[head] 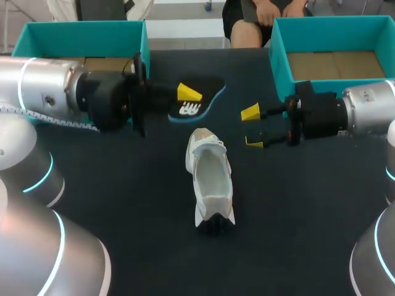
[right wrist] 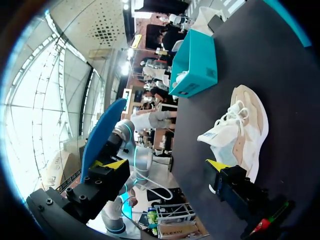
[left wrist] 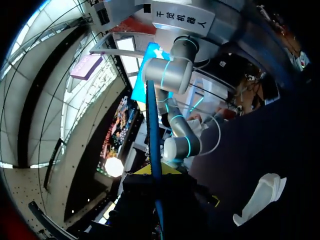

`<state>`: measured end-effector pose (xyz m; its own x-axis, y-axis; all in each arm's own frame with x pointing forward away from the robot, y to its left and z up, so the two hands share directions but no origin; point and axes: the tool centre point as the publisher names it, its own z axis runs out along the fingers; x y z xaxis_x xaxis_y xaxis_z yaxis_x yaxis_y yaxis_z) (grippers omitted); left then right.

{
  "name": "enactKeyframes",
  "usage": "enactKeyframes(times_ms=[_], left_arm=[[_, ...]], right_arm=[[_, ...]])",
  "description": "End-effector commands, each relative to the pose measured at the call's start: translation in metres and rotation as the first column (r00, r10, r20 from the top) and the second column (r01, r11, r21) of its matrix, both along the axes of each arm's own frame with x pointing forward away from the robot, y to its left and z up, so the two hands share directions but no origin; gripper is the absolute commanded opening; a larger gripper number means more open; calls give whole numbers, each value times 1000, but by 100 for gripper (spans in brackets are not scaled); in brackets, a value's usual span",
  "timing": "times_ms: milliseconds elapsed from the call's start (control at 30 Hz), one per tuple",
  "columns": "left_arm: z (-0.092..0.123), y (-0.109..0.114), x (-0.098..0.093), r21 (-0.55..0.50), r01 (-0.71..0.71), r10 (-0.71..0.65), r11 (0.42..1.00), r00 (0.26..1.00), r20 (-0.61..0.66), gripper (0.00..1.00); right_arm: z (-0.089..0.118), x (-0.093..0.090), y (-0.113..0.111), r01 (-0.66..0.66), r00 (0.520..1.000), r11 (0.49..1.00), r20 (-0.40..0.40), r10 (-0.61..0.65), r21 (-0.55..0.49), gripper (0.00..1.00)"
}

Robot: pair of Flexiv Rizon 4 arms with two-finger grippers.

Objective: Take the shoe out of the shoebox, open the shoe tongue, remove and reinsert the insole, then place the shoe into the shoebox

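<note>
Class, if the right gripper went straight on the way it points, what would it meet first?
Probably the left arm: the right gripper points through the gap between the held insole and the shoe, though depth is unclear.

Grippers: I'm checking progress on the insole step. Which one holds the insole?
The left gripper is shut on the black, blue-edged insole. The right gripper is open and holds nothing.

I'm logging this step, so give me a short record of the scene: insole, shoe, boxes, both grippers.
Insole: out of the shoe, near the table's far middle
Left gripper: fingers shut on the insole
Right gripper: fingers open, empty, beside the insole
Shoe: sole down on the table, outside both boxes
Left shoebox: teal, open, far left
Right shoebox: teal, open, far right
</note>
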<state>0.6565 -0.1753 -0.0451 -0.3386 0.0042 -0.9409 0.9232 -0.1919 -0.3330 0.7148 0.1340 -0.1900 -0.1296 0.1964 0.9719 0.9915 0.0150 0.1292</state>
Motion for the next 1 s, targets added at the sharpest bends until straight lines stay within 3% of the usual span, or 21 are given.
enactKeyframes(times_ms=[33, 267, 700, 1000], left_arm=[[-15, 5, -11, -96, -81, 110, 992, 928, 356, 0], [-36, 6, -15, -161, -124, 182, 979, 889, 420, 0], [-80, 18, -10, -78, -153, 171, 985, 894, 415, 0], [-82, 17, -10, -58, -156, 166, 986, 899, 406, 0]], right_arm=[[0, -1, 1, 3, 1000, 1000, 0, -3, 0, 100], [0, -1, 1, 3, 1000, 1000, 0, -3, 0, 100], [0, -1, 1, 3, 1000, 1000, 0, -3, 0, 100], [0, -1, 1, 3, 1000, 1000, 0, -3, 0, 100]])
